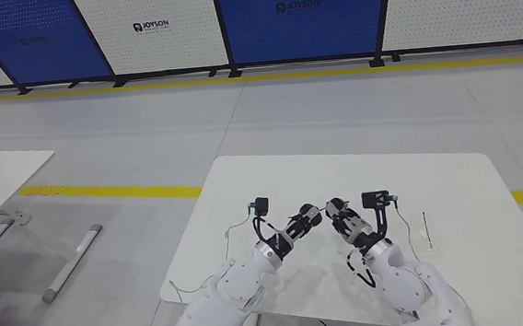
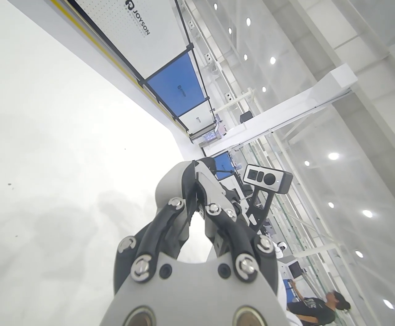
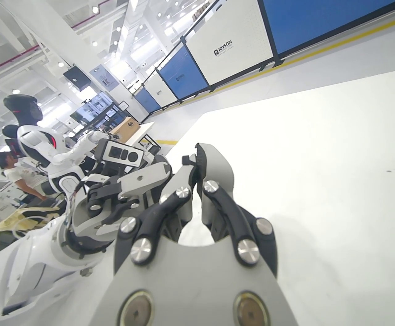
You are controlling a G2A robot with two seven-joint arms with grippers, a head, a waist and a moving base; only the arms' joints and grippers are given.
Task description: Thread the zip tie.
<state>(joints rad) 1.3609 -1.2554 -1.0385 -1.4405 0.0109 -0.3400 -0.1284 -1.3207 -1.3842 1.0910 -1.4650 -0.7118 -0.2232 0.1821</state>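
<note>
Where you look down from the top view, left gripper [image 1: 308, 216] and right gripper [image 1: 335, 207] sit nearly tip to tip over the white rounded worktop [image 1: 354, 169]. The thin black plastic zip tie [image 1: 426, 228] is held up at the gripper tips, spanning the gap between them. Left wrist: jaws pinched closed. Right wrist: jaws pinched closed too.

Bright ceiling lights [image 2: 333, 156], glaring white table [image 2: 61, 123]

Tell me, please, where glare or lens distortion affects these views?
Left wrist view: the table is washed out to near white around the left hand, and the ceiling lamps flare. Right wrist view: the barrier panels bow, and the table beyond the right hand glares. Top view: even light, table edges distinct.
</note>
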